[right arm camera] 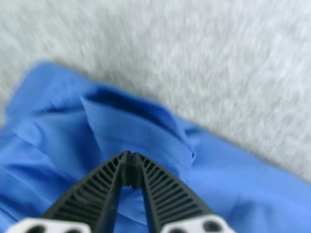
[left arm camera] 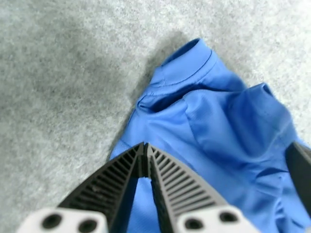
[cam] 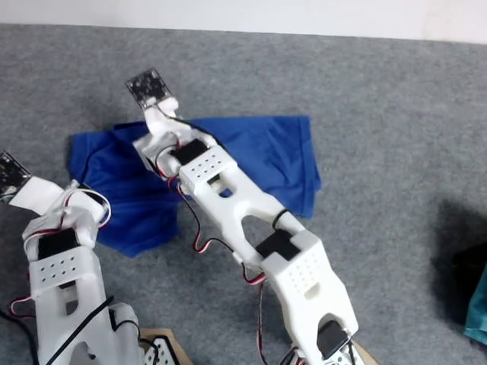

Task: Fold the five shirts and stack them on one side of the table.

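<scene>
A blue shirt lies spread and partly creased on the grey table. My left gripper is shut, its tips meeting just inside the blue shirt's edge near a sleeve; I cannot see cloth pinched between them. In the high view this arm stands at the shirt's left side. My right gripper is also shut, tips just above a fold of the blue shirt near its collar. That arm stretches across the shirt to its far edge.
A teal cloth and a dark shape sit at the right edge of the table. Bare grey surface surrounds the shirt at the back and right.
</scene>
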Robot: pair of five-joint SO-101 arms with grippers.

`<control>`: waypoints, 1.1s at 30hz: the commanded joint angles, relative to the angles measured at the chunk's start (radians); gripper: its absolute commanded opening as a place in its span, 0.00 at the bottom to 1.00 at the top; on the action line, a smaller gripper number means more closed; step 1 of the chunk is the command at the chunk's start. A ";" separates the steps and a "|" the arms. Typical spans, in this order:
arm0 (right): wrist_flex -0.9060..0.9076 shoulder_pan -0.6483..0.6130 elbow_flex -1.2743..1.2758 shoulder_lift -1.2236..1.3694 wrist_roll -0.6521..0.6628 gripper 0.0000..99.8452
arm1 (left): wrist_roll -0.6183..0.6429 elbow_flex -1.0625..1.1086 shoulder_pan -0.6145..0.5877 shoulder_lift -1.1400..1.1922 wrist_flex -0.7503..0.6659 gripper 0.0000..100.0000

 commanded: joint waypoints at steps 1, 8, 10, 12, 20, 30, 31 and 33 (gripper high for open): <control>0.004 0.007 0.008 -0.127 -0.011 0.01 | 0.005 -0.093 -0.008 -0.028 0.000 0.01; -0.018 -0.019 0.016 -0.134 -0.011 0.01 | 0.008 -0.269 0.054 0.295 -0.038 0.01; -0.030 -0.038 0.016 -0.134 -0.011 0.01 | 0.008 -0.358 0.059 0.455 -0.069 0.01; -0.030 -0.050 0.015 -0.134 -0.011 0.01 | 0.008 -0.441 0.070 0.598 -0.091 0.01; -0.110 -0.076 0.021 -0.116 -0.008 0.01 | 0.008 -0.561 0.085 0.792 -0.094 0.01; -0.151 -0.047 -0.182 0.143 -0.006 0.01 | 0.008 -0.503 0.056 0.786 -0.094 0.01; -0.151 -0.041 -0.205 0.165 -0.006 0.01 | 0.008 -0.501 0.056 0.786 -0.094 0.01; -0.151 -0.033 -0.249 0.203 -0.006 0.01 | 0.008 -0.496 0.053 0.786 -0.092 0.01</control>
